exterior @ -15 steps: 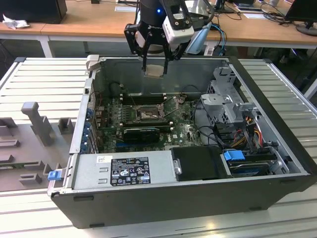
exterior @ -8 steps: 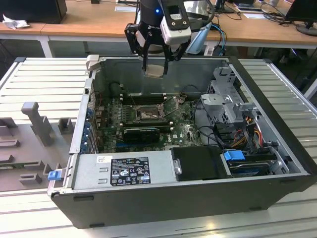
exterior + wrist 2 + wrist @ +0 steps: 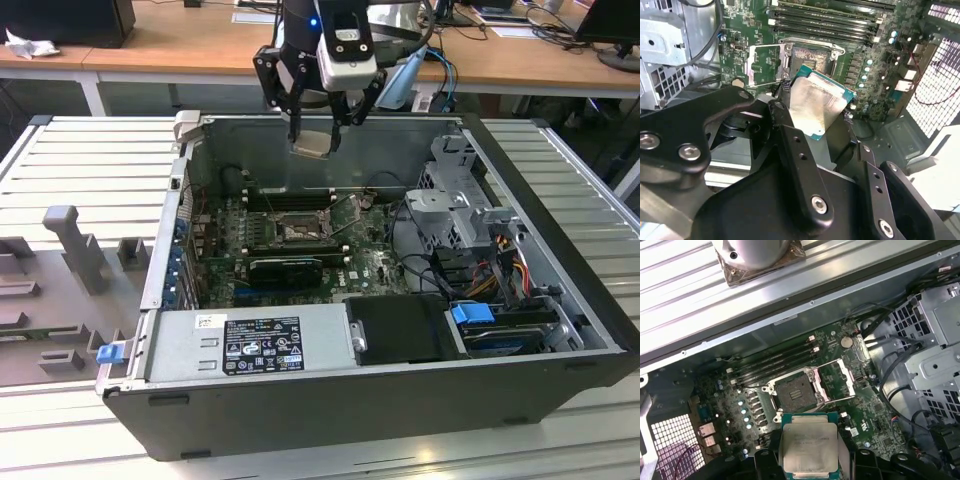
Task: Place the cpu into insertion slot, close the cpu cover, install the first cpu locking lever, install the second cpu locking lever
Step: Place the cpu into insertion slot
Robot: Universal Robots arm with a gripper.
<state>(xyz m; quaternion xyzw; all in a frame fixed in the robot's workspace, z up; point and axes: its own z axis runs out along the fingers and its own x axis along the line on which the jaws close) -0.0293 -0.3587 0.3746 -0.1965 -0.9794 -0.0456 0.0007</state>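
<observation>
cpu (image 3: pixel 809 445) was held clamped in the gripper (image 3: pixel 314 140), above the open case (image 3: pixel 330 420) | insertion slot (image 3: pixel 796 392) was seen bare | cpu cover (image 3: pixel 837 380) was found swung open beside it

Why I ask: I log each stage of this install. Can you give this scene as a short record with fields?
gripper: raised above the open computer case, shut on the cpu
cpu: held in the air between the fingers, metal top showing, not in the socket
insertion slot: empty and uncovered
cpu cover: swung open beside the slot
task state: cpu not yet placed, cover not closed
</observation>
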